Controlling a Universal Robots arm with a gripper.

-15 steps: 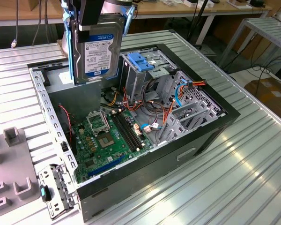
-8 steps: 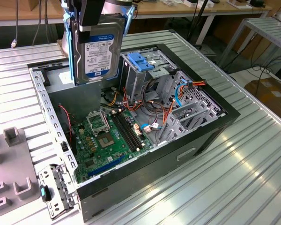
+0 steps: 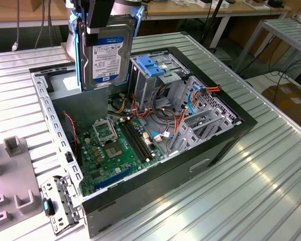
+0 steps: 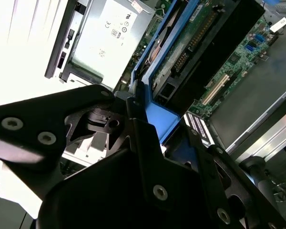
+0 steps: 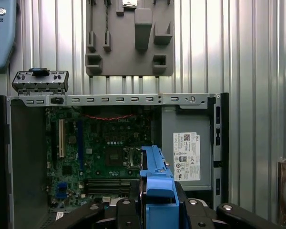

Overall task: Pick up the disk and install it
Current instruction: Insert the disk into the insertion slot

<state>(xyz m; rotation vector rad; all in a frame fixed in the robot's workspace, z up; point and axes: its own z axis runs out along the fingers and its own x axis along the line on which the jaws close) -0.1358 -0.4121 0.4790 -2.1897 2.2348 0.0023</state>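
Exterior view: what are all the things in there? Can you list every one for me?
disk: one, silver-grey with blue rails, upright above the open case
computer case: one, black, open, on the table
motherboard: one, green, on the case floor
drive cage: one, grey metal, inside the case
blue latch: one, blue, on top of the drive cage
cables: several, orange, red and blue, beside the drive cage
fixture plate: one, grey, on the table at the exterior view's left
table: one, silver ribbed metal, under everything
tool: one, black, clamped on the disk's top end
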